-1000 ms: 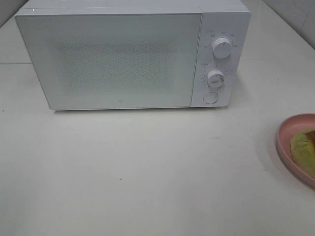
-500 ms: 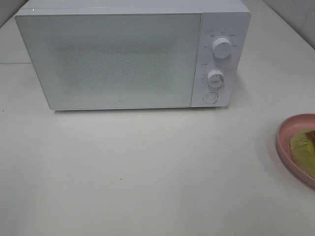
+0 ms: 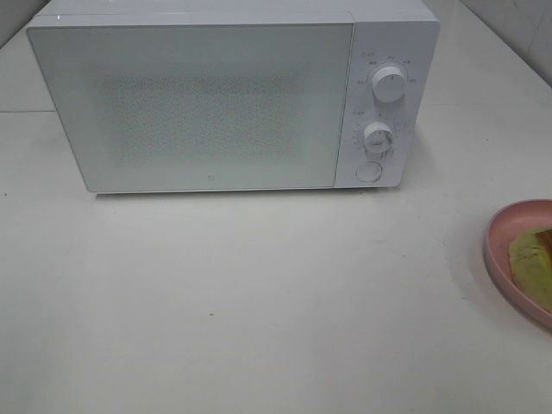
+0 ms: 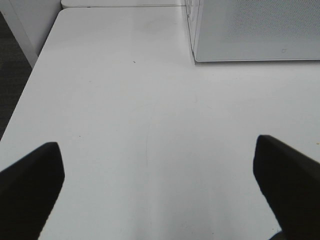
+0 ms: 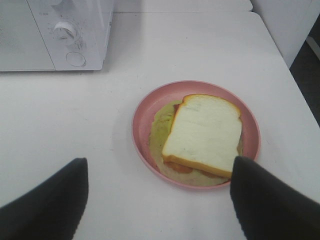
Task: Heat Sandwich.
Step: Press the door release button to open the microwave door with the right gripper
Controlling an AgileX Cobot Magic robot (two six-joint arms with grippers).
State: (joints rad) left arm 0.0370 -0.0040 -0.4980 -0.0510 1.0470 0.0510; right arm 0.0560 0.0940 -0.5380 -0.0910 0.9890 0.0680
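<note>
Faint markings ring the two dials (image 3: pixel 390 84) of the microwave (image 3: pixel 216 103); a small logo (image 3: pixel 213 182) marks its door (image 3: pixel 190 60). None is legible.

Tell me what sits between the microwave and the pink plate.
Nothing: the stretch of white table between the microwave and the plate is bare, as the exterior high and right wrist views show.

wht tbl (image 3: pixel 259 302), dk floor (image 4: pixel 10 85), tiled wall (image 3: pixel 526 21)
</note>
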